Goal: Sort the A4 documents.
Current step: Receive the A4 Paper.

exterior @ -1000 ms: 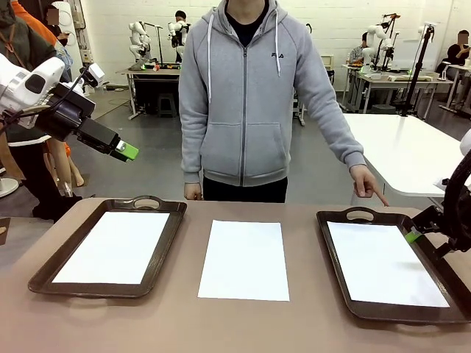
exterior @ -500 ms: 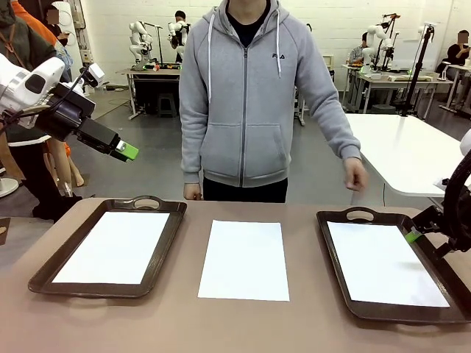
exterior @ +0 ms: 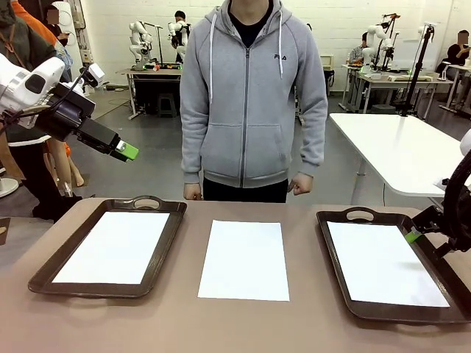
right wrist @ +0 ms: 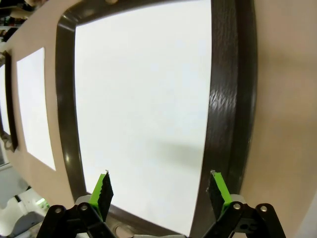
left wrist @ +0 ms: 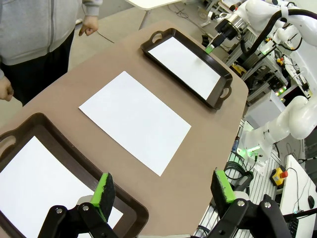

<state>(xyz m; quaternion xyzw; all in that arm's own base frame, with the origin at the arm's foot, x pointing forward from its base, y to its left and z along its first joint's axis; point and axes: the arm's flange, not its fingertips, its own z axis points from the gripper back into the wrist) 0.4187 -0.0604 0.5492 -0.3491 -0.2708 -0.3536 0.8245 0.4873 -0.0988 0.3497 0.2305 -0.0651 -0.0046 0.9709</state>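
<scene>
While the loose A4 sheet lies mid-worktop between loaded left tray and right tray, front view has left end effector raised, spread, empty. Left wrist view: it hangs over left tray's edge. Right wrist view: right end effector spread above the sheet in right tray; likely next: lift away from tray, still empty

The right arm's jaws stand wide apart, their 2 green pads rising from the bottom edge. Beneath them lies a dark brown tray holding 1 white A4 document, which nearly fills it. 1 pad is over the paper, the other over the tray's rim. A faint shadow crosses the sheet. Beside the tray, a 2nd A4 document lies flat on the brown worktop. Past it shows the edge of another dark tray.
</scene>
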